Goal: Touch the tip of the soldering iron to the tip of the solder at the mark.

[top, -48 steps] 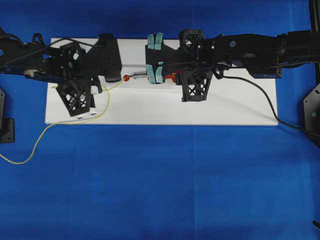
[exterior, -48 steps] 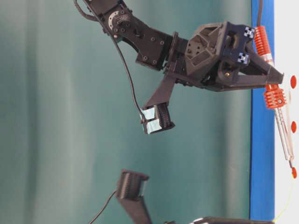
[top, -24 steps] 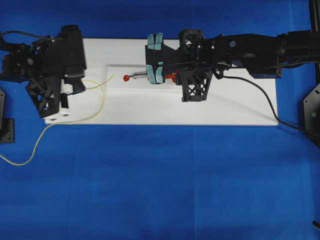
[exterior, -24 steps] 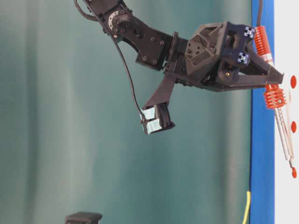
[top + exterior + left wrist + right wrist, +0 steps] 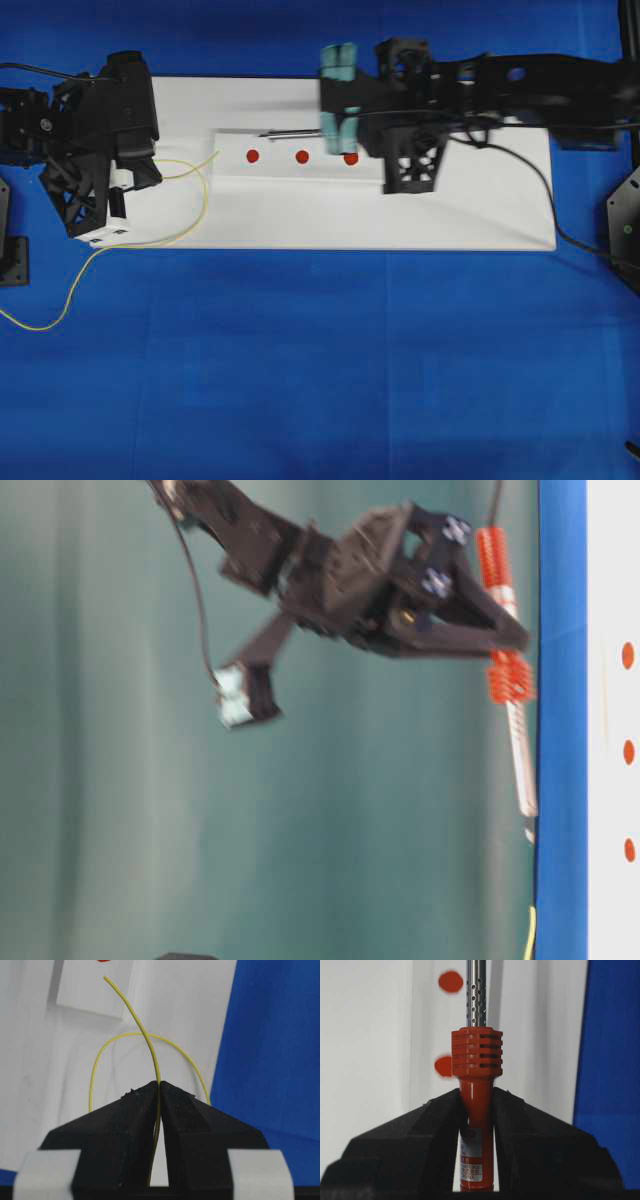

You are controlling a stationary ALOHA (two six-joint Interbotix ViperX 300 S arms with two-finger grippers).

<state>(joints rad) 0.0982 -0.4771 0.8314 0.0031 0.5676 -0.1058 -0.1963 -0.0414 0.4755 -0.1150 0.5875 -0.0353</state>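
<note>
One camera looks straight down, one sideways at table level, two along the wrists; all share the white board (image 5: pixel 300 215).

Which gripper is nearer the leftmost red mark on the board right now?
Right. The right gripper hovers over the rightmost red mark, gripping the soldering iron. The left gripper sits at the board's left end, pinching the solder.

L gripper (image 5: pixel 159 1091) pinched on solder (image 5: pixel 145 1040) at white board's (image 5: pixel 300 215) left end; R gripper (image 5: pixel 476 1102) clamps soldering iron (image 5: pixel 476 1075) above board.
</note>
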